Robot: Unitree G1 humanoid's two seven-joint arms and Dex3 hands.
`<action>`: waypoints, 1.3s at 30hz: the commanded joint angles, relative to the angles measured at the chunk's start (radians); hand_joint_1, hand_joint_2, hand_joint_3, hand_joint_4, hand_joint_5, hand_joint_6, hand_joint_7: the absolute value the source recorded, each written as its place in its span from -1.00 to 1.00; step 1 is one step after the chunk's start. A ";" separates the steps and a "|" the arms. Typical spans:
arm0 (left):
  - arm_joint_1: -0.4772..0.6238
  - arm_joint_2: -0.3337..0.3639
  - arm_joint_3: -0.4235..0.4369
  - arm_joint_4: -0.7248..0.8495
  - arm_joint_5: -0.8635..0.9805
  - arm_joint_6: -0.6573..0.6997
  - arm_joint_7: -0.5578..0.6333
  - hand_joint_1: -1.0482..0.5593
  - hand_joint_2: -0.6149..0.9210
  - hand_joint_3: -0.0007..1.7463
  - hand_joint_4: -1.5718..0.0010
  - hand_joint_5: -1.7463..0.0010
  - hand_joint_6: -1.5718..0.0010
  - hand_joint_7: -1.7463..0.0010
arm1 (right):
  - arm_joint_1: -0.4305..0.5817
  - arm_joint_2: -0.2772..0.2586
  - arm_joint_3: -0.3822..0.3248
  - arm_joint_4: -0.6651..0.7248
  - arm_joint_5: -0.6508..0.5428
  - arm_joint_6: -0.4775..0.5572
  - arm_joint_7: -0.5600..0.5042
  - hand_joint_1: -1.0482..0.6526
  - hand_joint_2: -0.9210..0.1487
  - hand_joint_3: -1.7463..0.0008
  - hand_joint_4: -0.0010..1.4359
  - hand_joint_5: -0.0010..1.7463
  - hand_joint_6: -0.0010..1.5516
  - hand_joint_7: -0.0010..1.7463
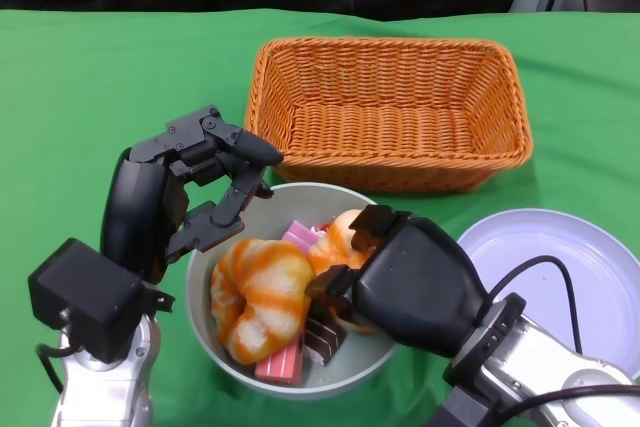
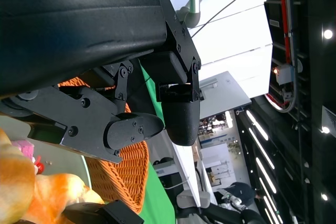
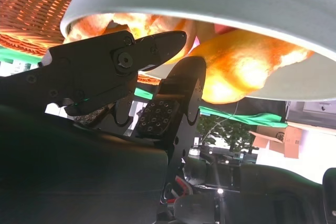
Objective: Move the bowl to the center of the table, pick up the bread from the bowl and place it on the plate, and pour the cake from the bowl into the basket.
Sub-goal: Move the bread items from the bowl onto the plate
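Head view: right hand [image 1: 352, 265] grips bread [image 1: 335, 245] in bowl [image 1: 205, 272]; left hand [image 1: 205, 182] shut.

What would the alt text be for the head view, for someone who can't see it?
A grey bowl of bread and cake sits on a green table. The left hand is at its rim; the right hand reaches into it. A basket stands behind, a plate to the right.

We can see the right hand's [image 1: 400, 277] fingertips inside the bowl [image 1: 215, 347]; beside the bowl, the plate [image 1: 560, 257] is cut off.
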 commanded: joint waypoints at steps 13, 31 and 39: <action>-0.009 0.017 0.009 0.013 -0.008 -0.011 -0.002 0.19 0.81 -0.27 0.03 -0.59 -0.09 -0.15 | 0.027 -0.018 -0.057 -0.029 0.038 -0.021 -0.068 -0.15 -0.90 1.00 0.30 0.09 0.55 -0.97; -0.011 0.016 0.021 0.008 -0.008 -0.007 0.006 0.21 0.82 -0.28 0.03 -0.58 -0.10 -0.13 | 0.058 -0.016 -0.111 -0.106 0.074 -0.023 -0.056 -0.16 -0.95 1.00 0.13 0.41 0.55 -0.98; -0.010 0.012 0.020 0.011 -0.007 -0.014 0.009 0.20 0.84 -0.31 0.03 -0.57 -0.10 -0.12 | 0.086 -0.019 -0.112 -0.155 0.038 0.029 0.049 -0.22 -0.91 1.00 -0.02 0.36 0.47 -1.00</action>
